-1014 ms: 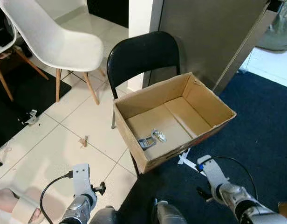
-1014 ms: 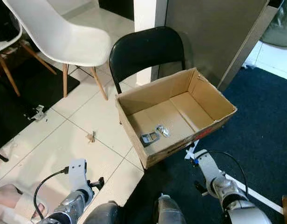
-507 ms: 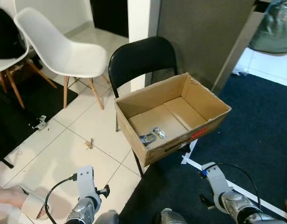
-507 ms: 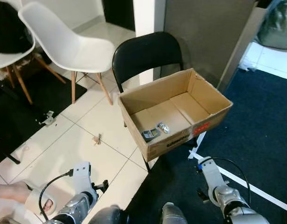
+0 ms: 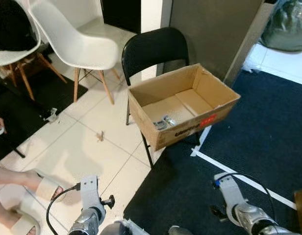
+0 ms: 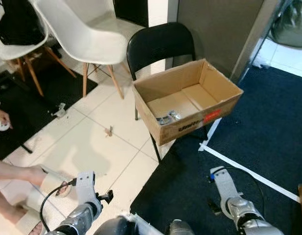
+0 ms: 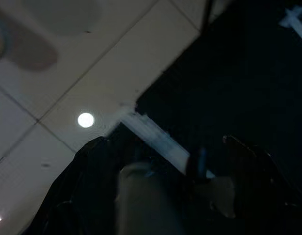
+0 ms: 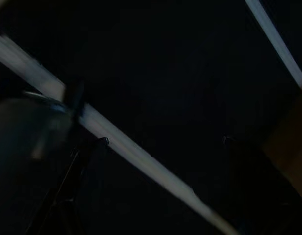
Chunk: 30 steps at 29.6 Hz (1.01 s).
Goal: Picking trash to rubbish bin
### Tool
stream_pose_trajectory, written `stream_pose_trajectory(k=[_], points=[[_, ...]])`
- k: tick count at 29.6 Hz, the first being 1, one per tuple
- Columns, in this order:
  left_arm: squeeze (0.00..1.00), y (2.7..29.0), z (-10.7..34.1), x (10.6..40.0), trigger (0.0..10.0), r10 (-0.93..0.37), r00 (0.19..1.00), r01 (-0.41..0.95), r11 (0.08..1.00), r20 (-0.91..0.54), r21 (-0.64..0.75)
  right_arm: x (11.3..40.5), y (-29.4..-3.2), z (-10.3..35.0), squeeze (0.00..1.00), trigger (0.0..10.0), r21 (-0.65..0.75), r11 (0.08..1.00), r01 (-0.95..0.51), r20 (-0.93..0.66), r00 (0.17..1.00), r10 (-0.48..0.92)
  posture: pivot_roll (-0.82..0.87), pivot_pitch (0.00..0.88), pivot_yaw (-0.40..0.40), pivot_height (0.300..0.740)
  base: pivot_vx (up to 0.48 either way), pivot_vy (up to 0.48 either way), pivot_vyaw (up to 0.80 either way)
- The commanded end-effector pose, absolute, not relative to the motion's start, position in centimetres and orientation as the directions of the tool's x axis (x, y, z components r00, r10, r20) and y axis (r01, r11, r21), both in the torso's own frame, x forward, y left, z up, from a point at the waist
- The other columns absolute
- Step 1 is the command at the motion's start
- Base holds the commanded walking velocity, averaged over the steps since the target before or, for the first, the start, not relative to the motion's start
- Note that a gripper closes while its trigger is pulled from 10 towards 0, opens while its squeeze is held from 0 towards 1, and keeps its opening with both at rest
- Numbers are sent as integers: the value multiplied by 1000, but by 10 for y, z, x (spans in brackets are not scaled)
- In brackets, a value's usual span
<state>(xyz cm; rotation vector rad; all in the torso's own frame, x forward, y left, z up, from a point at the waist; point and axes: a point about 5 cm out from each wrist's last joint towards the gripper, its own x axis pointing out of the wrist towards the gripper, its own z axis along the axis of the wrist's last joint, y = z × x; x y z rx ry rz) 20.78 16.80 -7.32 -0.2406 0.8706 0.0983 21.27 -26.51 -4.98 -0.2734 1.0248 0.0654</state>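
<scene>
**Open cardboard box used as a rubbish bin, resting on a black chair, with both robot arms hanging low**

At the far left, a person's foot in a pale sandal [image 5: 43, 186] is seen on the white tiled floor [image 5: 87, 147], and a hand [image 6: 0, 120] appears at the picture's edge. Two white shell chairs [image 5: 75, 36] with wooden legs are placed behind, partly on a black mat [image 5: 28, 105]. A small piece of brownish trash [image 5: 100, 136] is seen lying alone on the tiles, well apart from the box, and a small pale bit [image 5: 51, 115] lies near the mat's edge.

The left gripper [image 7: 165, 161] is held low over the border between tile and dark carpet; its two black fingers [image 7: 87, 176] are seen spread apart with nothing between them.

In the middle, a brown cardboard box [image 5: 190, 132] is set on the seat of a black folding chair [image 5: 153, 49]. Its top is open, its walls are plain with a red label and dark print on the front side, and a few small crumpled silvery and grey wrappers [image 5: 162, 122] lie on its floor near the front wall.

To the right, dark blue carpet [image 5: 268, 127] is crossed by white tape lines [image 5: 239, 176]. The right gripper [image 8: 161, 166] hangs above this carpet and tape; the view is very dark, but its fingers are made out apart and empty.
</scene>
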Motion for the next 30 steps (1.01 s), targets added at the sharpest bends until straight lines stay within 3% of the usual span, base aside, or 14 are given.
stream_pose_trajectory(k=[1,17,30], points=[[0,167,-79,198,10000,-16,612,-181,970,-791,-160,207,-260,-55,0,10000,-167,972,-168,-861,505,-61,31,91,-31,740,-360,0,0],[0,168,-79,198,10000,-21,613,-180,970,-790,-165,206,-258,-57,0,10000,-145,981,-132,-864,501,-60,27,104,-26,740,-357,0,0],[0,168,-78,199,10000,-24,615,-176,970,-788,-167,208,-235,-63,0,10000,-118,984,-132,-863,504,-36,22,89,-30,740,-355,0,0]])
